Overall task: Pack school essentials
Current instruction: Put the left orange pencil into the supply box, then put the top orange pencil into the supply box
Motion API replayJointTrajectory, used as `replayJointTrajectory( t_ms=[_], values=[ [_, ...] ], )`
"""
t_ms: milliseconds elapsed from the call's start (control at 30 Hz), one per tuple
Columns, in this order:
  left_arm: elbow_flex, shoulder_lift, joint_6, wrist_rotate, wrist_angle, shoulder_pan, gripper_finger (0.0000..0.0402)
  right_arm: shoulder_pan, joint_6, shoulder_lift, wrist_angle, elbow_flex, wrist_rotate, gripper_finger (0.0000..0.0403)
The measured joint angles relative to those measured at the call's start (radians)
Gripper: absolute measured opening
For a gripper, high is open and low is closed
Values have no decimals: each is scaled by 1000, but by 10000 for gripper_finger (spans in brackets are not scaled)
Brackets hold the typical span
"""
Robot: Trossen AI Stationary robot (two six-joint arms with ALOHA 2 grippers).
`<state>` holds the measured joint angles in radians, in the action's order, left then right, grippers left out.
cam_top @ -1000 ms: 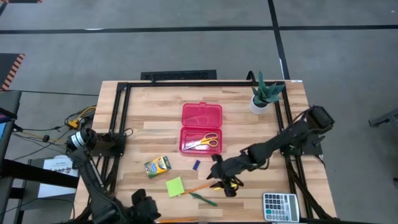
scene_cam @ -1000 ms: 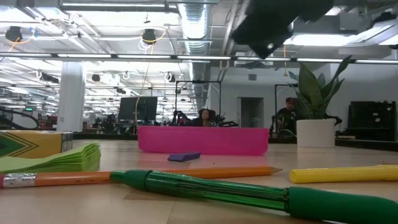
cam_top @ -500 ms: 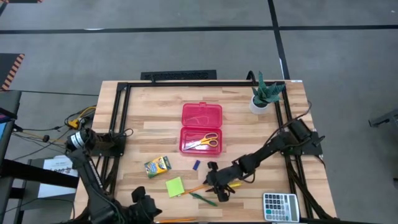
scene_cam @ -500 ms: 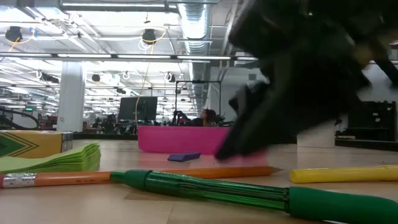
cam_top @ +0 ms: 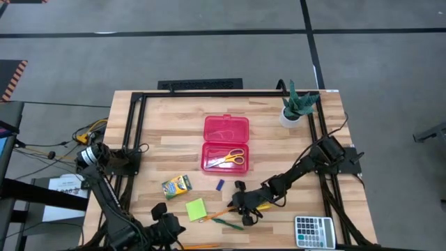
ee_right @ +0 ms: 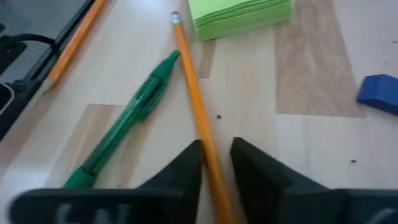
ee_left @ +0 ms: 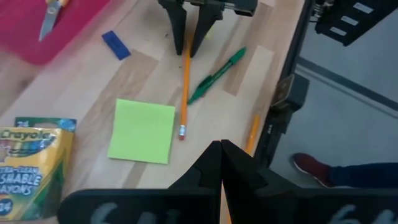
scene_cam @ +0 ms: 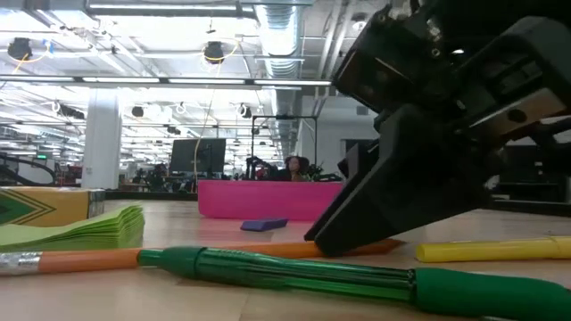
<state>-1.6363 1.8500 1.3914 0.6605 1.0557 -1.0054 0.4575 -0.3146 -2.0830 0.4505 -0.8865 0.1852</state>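
Note:
My right gripper (cam_top: 241, 207) is down at the table, open narrowly, with its fingers on either side of an orange pencil (ee_right: 198, 112) near the pencil's pointed end. A green pen (cam_top: 228, 223) lies beside the pencil, and a yellow pen (scene_cam: 491, 250) lies behind the gripper. The lime sticky-note pad (cam_top: 196, 209), crayon box (cam_top: 176, 185) and blue eraser (cam_top: 220, 185) lie flat on the wood. The scissors (cam_top: 228, 159) lie in the open pink case (cam_top: 225, 132). My left gripper (ee_left: 221, 158) is shut and hovers near the table's near edge. My right gripper comes slanting down from the table's right, its fingers lying along the orange pencil's pointed half (ee_right: 208, 152). The pencil lies flat on the table between the fingers, against one finger (ee_right: 186, 171). The other finger (ee_right: 255, 168) stands a little off it.
A grey calculator (cam_top: 313, 230) sits at the near right corner and a potted plant (cam_top: 296, 106) at the far right. A second orange pencil (ee_left: 252, 134) lies by the near edge. A black frame (cam_top: 136, 132) runs round the table's sides.
My right gripper has dropped from above the pens to the table, ending with its fingers astride the orange pencil. The pencil and the green pen have slid a little along the table.

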Motion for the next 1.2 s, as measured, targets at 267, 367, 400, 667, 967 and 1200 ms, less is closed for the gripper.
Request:
replayJointTrajectory(
  t_ms=[267,367,400,667,967,1200],
  values=[
    [0,0,-29,0,9,25,0,-24,67,13,-14,2,1,11],
    [0,0,-46,2,9,36,0,-48,76,32,-53,2,-21,15],
    [0,0,-51,6,9,40,0,-56,80,50,-79,3,-22,16],
    [0,0,41,105,86,73,2,-104,123,201,-189,42,-4,8],
    [0,0,133,253,105,86,86,-123,79,392,-222,135,-6,0],
    [1,0,148,273,103,127,170,-85,41,436,-105,181,-11,35]
  ],
)
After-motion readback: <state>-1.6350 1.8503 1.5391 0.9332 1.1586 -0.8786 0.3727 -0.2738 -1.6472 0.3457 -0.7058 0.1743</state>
